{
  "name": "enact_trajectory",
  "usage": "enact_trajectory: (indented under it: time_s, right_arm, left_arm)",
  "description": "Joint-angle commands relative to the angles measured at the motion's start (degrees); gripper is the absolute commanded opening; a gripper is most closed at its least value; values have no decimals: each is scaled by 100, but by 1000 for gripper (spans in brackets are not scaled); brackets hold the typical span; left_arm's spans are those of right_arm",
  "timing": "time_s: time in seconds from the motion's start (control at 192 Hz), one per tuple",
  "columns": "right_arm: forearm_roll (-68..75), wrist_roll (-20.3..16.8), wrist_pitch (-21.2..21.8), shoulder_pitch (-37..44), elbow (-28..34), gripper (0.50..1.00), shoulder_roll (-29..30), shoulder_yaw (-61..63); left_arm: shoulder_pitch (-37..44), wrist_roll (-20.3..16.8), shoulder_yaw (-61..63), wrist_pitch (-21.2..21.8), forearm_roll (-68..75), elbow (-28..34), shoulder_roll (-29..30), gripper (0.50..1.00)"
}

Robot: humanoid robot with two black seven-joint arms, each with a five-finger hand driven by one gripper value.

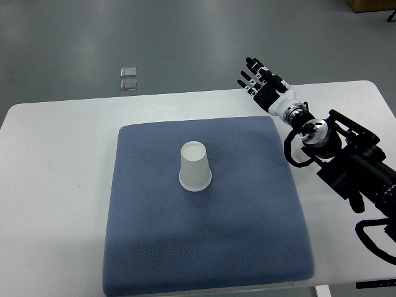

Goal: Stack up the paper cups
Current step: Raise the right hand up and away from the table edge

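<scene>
**Single paper cup on pad; right hand open at far desk edge**

A white paper cup (195,167) is standing upside down, wide rim down, on a blue-grey padded mat (154,247). It is sitting a little above the mat's centre, roughly midway between the left and right edges. It reads as one cup; whether another is nested inside it cannot be told from this view.

The mat is lying on a white desk (49,161) and is covering most of the middle of it.

The right hand (266,86) is reaching in from the picture's right edge on a black arm (346,161) and is hovering over the far right part of the desk, just beyond the mat's upper right corner. Its fingers (250,77) are extending straight and slightly spread, pointing toward the far left, and are gripping nothing. The hand is well apart from the cup.

The left arm is not showing anywhere in the view.

On the grey floor (185,37) beyond the desk, two small square clear pieces (129,78) are lying one just behind the other.
</scene>
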Motion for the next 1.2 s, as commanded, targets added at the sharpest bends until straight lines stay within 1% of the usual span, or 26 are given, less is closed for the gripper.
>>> enact_trajectory:
  time_s: [0.0, 0.345, 0.454, 0.627, 0.7, 0.799, 0.888, 0.95, 0.982, 1.06, 1.091, 1.138, 1.196]
  right_arm:
    - [0, 0, 0, 9, 0, 921, 0, 0]
    - [-88, -9, 44, 97, 0, 924, -88, -53]
    - [-598, -35, 351, 211, 0, 924, -167, -62]
    - [-1336, -62, 729, 422, 44, 924, -571, -79]
    - [-1732, -62, 870, 598, 158, 924, -844, -369]
    - [-1916, -141, 905, 1064, 211, 924, -1239, -1231]
    - [-1916, -466, 1089, 1696, 211, 924, -1547, -2688]
    - [-1925, -606, 1204, 2188, 237, 924, -1749, -3769]
    - [-1925, -633, 1248, 2373, 264, 924, -1811, -4114]
    - [-1925, -677, 1353, 3102, 527, 924, -2074, -5518]
    - [-1925, -677, 1371, 3296, 624, 924, -2145, -5827]
    - [-1934, -686, 1406, 3805, 966, 924, -2320, -6626]
    - [-1952, -721, 1476, 4281, 1362, 924, -2514, -7286]
  left_arm:
    - [0, 12, -4, -9, -1, 13, 0, 1000]
    - [-9, 4, -13, 26, -10, 13, 0, 1000]
    - [0, 4, -13, 26, -1, 4, 0, 1000]
    - [0, 4, 14, 0, 8, -75, 0, 1000]
    - [0, 4, 31, -18, 8, -75, 0, 1000]
    - [-9, 4, 40, -44, 16, -111, 0, 1000]
    - [-9, 4, 49, -53, 25, -163, 0, 1000]
    - [-9, 4, 49, -53, 34, -216, 0, 1000]
    - [-9, 4, 49, -53, 34, -234, 0, 1000]
    - [-9, 4, 58, -62, 34, -242, 0, 1000]
    - [0, 4, 58, -62, 43, -242, 0, 1000]
    - [-9, 4, 58, -62, 43, -251, 0, 1000]
    - [-9, 4, 66, -70, 43, -304, 0, 1000]
